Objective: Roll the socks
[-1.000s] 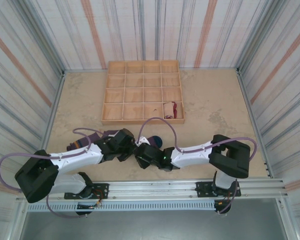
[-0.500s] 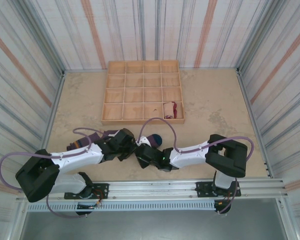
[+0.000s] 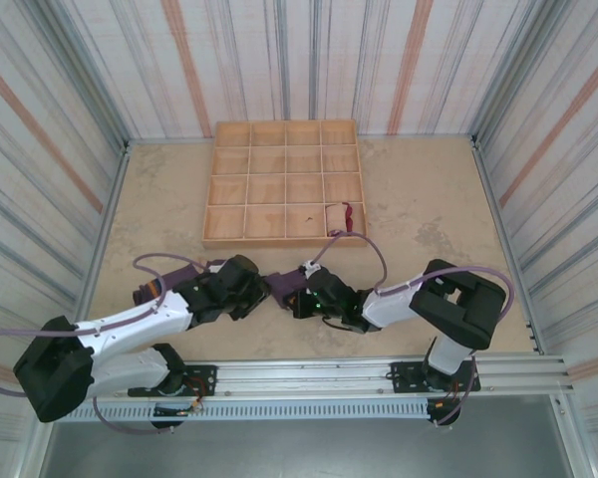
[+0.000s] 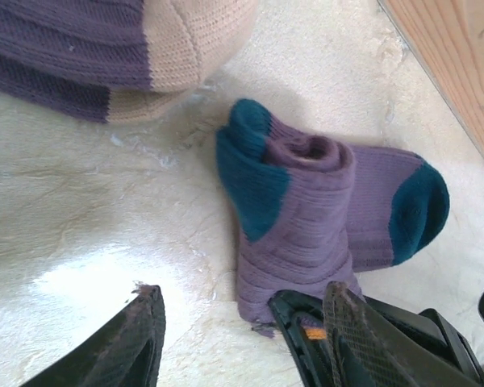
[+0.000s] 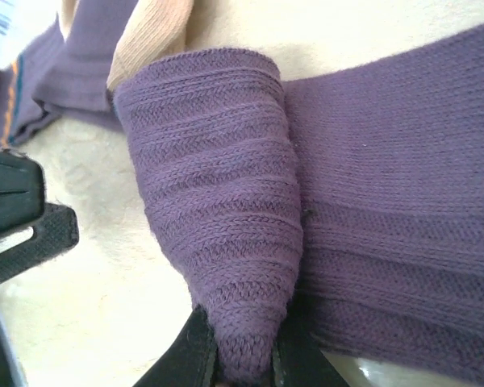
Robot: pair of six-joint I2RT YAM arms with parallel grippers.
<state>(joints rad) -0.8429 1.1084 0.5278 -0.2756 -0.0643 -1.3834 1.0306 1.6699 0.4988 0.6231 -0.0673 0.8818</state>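
The purple sock with a teal toe (image 4: 306,210) lies partly rolled on the floor between the two arms (image 3: 281,283). My right gripper (image 5: 246,355) is shut on the rolled end of this purple sock (image 5: 218,201); its black fingers (image 4: 323,347) pinch the end with the orange cuff. My left gripper (image 4: 242,290) stands open just in front of the roll, fingers apart on either side. The dark purple sock with a tan toe (image 4: 105,40) lies flat beside it (image 3: 151,291). A cream sock (image 3: 336,217) sits rolled in the tray.
The wooden compartment tray (image 3: 285,139) stands at the back middle, its near corner (image 4: 460,64) close to the purple sock. Striped walls close in the sandy floor on three sides. The arms' rail runs along the near edge.
My left gripper has opened and let go of the sock. My right gripper has shut on the rolled end and shifted forward and right with it.
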